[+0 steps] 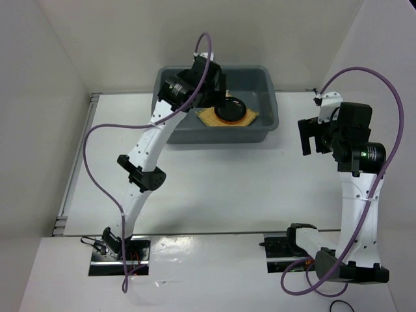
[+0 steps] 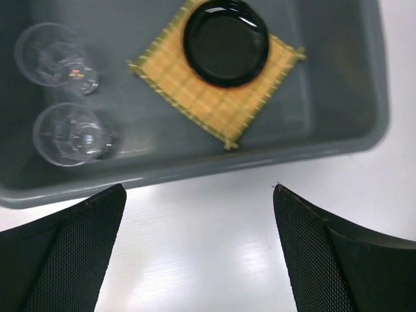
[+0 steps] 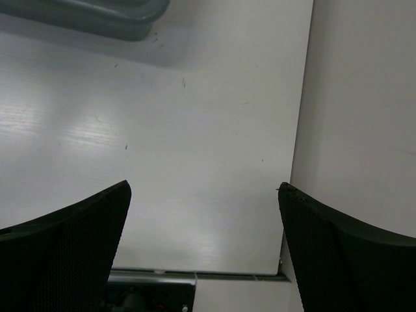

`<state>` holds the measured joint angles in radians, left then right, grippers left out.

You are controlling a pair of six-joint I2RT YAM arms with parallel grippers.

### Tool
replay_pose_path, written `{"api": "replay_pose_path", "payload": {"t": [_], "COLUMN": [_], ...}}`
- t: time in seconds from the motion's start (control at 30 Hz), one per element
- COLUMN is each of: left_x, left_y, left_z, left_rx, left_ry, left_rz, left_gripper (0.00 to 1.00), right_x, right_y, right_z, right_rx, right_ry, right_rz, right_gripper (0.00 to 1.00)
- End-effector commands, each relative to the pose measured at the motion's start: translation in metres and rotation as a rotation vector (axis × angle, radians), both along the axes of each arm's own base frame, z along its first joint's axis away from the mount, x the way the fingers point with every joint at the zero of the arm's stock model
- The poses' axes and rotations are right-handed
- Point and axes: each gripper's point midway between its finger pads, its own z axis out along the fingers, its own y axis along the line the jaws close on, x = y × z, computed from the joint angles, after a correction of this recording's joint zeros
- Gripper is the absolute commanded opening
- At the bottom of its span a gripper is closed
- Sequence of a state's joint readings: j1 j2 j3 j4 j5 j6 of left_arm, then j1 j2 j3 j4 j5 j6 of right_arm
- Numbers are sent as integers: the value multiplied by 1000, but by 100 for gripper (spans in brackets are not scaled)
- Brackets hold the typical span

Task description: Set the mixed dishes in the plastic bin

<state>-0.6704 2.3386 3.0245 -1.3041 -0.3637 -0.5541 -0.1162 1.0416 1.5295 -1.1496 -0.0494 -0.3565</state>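
The left arm (image 1: 146, 154) and right arm (image 1: 357, 208) share white moulded link shells and black joint housings. A purple cable (image 1: 85, 151) trails off the left one in loose loops; a second purple cable (image 1: 374, 71) arches over the right. Each stands on a black base plate (image 1: 97, 266). The left gripper (image 2: 198, 188) and right gripper (image 3: 203, 185) have black fingers (image 2: 71, 260) with fine mesh-textured inner faces

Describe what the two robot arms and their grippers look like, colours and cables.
The left arm and right arm have white shells with black joints and black wrist units. A purple cable loops along each. The left gripper and right gripper have broad black fingers with a fine mesh texture.
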Motion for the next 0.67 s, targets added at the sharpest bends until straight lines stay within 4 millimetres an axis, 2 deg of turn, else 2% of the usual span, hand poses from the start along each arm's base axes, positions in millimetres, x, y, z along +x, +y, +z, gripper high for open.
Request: {"api": "replay_pose_path", "payload": {"t": [0.0, 0.03, 0.07, 0.1, 0.13, 0.17, 0.2, 0.27, 0.3, 0.37, 0.4, 0.5, 0.53, 0.63], "left_x": [1, -7, -9, -19, -23, -37, -42, -53, -74, -81, -88, -97, -98, -101], "left_y": [35, 33, 50, 64, 73, 86, 93, 129, 144, 174, 182, 190, 192, 190], "left_z": [27, -1, -8, 9, 6, -63, -7, -9, -8, -12, -18, -22, -24, -11], "left_rx": [35, 151, 241, 211, 231, 358, 170, 44, -52, -61, -42, -24, -31, -64], "left_ry": [-67, -17, -19, -49, -58, 72, -104, -141, -163, -147, -109, -95, -96, -152], "left_rz": [104, 110, 183, 246, 267, 229, 216, 230, 223, 269, 274, 280, 282, 249], "left_gripper": [100, 100, 100, 100, 100, 100, 100, 100, 100, 100, 100, 100, 100, 100], "right_x": [26, 28, 32, 34, 34, 37, 38, 42, 42, 44, 49, 53, 54, 59], "right_y": [-5, -7, -7, -7, -8, -9, -7, -4, -1, -2, -1, -2, 3, 3], "right_z": [16, 14, 15, 17, 17, 13, 13, 8, 8, 4, 8, 7, 6, 5], "right_rx": [-40, -47, -53, -54, -59, -58, -52, -35, -20, -5, -1, 4, 15, 46], "right_ry": [-108, -108, -123, -132, -132, -124, -125, -116, -117, -107, -118, -119, -110, -115], "right_rz": [-4, -14, -12, -13, -20, -20, -11, -4, 3, -5, 2, 2, 38, 5], "right_gripper": [98, 98, 98, 98, 98, 98, 98, 98, 98, 98, 98, 98, 98, 98]}}
